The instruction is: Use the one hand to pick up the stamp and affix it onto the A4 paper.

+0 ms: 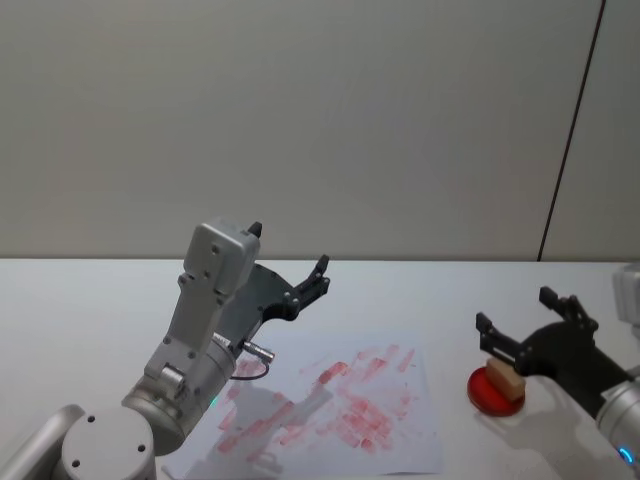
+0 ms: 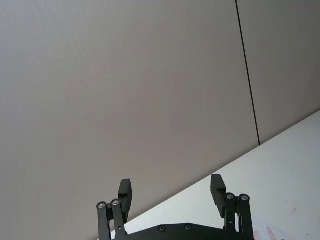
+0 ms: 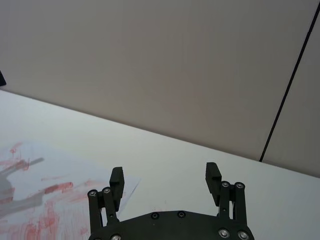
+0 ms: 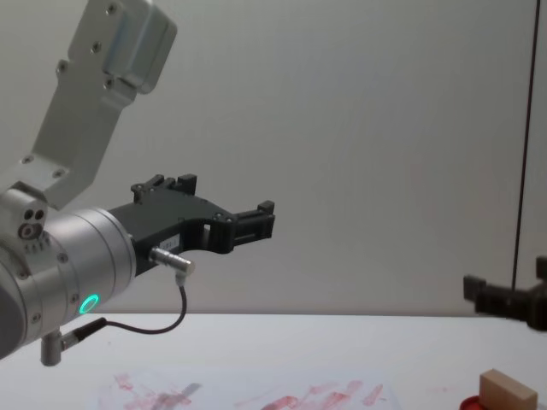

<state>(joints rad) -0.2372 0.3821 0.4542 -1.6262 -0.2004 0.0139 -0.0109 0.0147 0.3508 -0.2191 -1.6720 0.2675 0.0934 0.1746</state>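
Observation:
The stamp (image 1: 506, 379), a small tan wooden block, stands on a flat red disc (image 1: 487, 394) at the right of the table; the chest view has the stamp (image 4: 507, 391) low at the right. My right gripper (image 1: 515, 311) hovers open just above and beyond it, nothing between its fingers (image 3: 117, 181). The chest view places this right gripper (image 4: 506, 284) higher than the block. The A4 paper (image 1: 350, 410), white with red ink smears, lies flat in the middle. My left gripper (image 1: 295, 262) is held open in the air over the paper's far left corner.
The left arm's silver housing (image 1: 212, 300), with a green ring and a looping cable, rises over the paper's left side. A grey wall (image 1: 320, 120) with a dark vertical seam stands behind the white table (image 1: 100, 300).

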